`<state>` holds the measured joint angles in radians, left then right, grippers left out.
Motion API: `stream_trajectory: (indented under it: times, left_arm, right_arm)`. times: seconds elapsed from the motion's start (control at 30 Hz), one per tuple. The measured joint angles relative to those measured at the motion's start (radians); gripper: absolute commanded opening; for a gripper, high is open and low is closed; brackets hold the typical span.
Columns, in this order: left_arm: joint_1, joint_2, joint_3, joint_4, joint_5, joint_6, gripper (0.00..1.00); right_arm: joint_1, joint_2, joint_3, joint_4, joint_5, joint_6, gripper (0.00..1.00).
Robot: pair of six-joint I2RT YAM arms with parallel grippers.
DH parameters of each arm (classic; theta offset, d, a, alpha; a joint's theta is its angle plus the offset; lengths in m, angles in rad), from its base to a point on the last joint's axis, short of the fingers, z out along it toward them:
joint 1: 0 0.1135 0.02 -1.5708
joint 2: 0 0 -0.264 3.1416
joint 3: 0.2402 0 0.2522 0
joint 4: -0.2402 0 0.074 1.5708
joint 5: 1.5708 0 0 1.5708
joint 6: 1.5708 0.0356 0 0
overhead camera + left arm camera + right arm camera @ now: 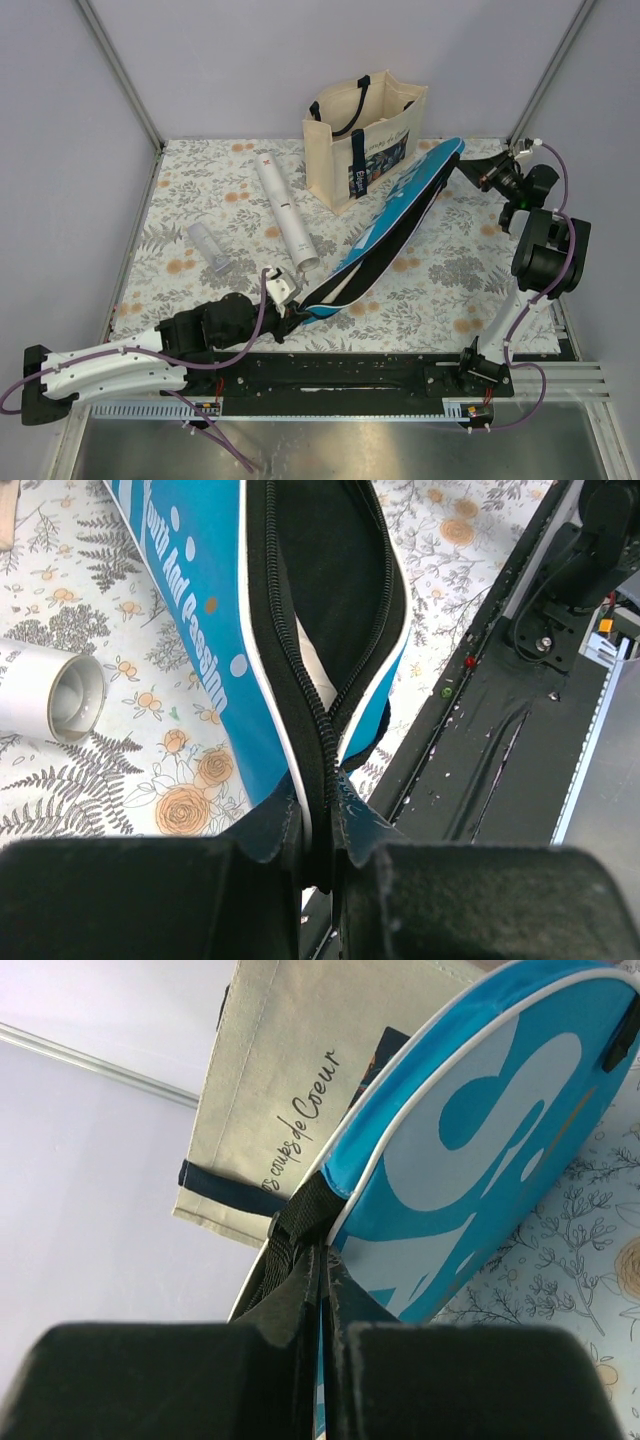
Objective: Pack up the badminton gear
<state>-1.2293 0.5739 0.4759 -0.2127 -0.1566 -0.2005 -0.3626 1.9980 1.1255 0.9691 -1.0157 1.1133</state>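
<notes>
Where it lies nearest, the case (390, 228) is clamped at its narrow end by the left gripper (318, 820), the zip (298, 660) gaping just beyond. The tube (285, 213) is found just left of it. Farther off, beside the tote (355, 125), its black strap (300, 1215) is pinched by the closed right gripper (322, 1260).
</notes>
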Motion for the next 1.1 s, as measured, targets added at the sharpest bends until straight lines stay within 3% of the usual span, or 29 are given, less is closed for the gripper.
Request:
stream_trajectory:
  times: [0.57, 0.9, 1.1]
  left_arm:
    - [0.0, 0.07, 0.0, 0.058, -0.115, -0.06, 0.0]
    - [0.0, 0.123, 0.002, 0.117, -0.148, -0.085, 0.0]
    - [0.0, 0.149, 0.008, 0.155, -0.178, -0.093, 0.0]
  right_arm:
    - [0.106, -0.143, -0.196, 0.171, 0.033, 0.222, 0.0]
    - [0.241, -0.355, -0.414, 0.144, 0.052, 0.217, 0.0]
    - [0.336, -0.551, -0.542, 0.01, 0.073, 0.128, 0.0]
